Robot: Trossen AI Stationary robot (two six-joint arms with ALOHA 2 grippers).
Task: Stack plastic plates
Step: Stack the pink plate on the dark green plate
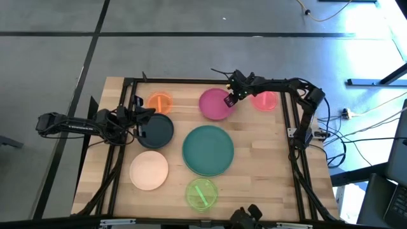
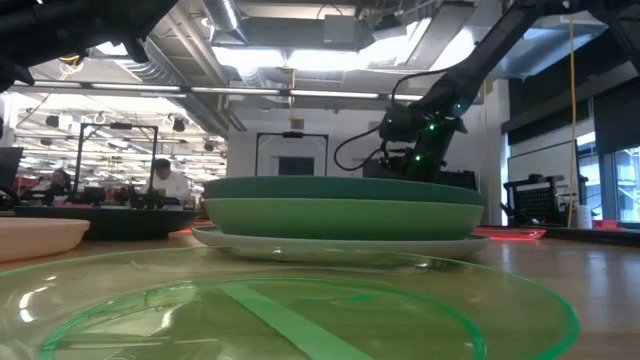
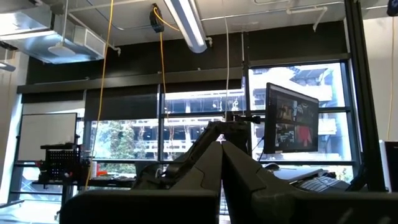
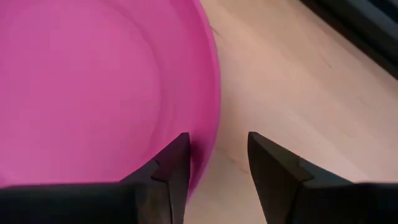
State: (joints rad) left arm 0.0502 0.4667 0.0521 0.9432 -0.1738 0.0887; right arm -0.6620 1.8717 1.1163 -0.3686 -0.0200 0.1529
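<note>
Three large plates are stacked mid-table: teal (image 1: 208,149) on top, green (image 2: 345,215) under it, pale grey-blue (image 2: 340,243) on the wood at the bottom. The magenta plate (image 1: 213,104), the small orange one (image 1: 159,102) and the pink-red one (image 1: 264,100) lie along the far side. The navy plate (image 1: 156,130) and the peach plate (image 1: 149,170) lie on the left, and the lime plate (image 1: 201,194) lies near the front. My right gripper (image 1: 229,98) is open, its fingers astride the magenta plate's right rim. My left gripper (image 3: 221,149) is shut, held level above the navy plate's far edge. My right gripper (image 4: 217,140) comes from above, pointing down, over the magenta plate's right rim (image 4: 211,112). One finger (image 4: 177,155) stands inside the plate, the other outside over bare wood. The plate lies flat on the table. Whether a finger touches the rim, I cannot tell.
A black frame (image 1: 289,108) runs along the table's edges. Bare wood (image 1: 267,159) lies to the right of the stack. Cables hang off the table's right side. In the low view, people (image 2: 165,180) sit in the room beyond the table.
</note>
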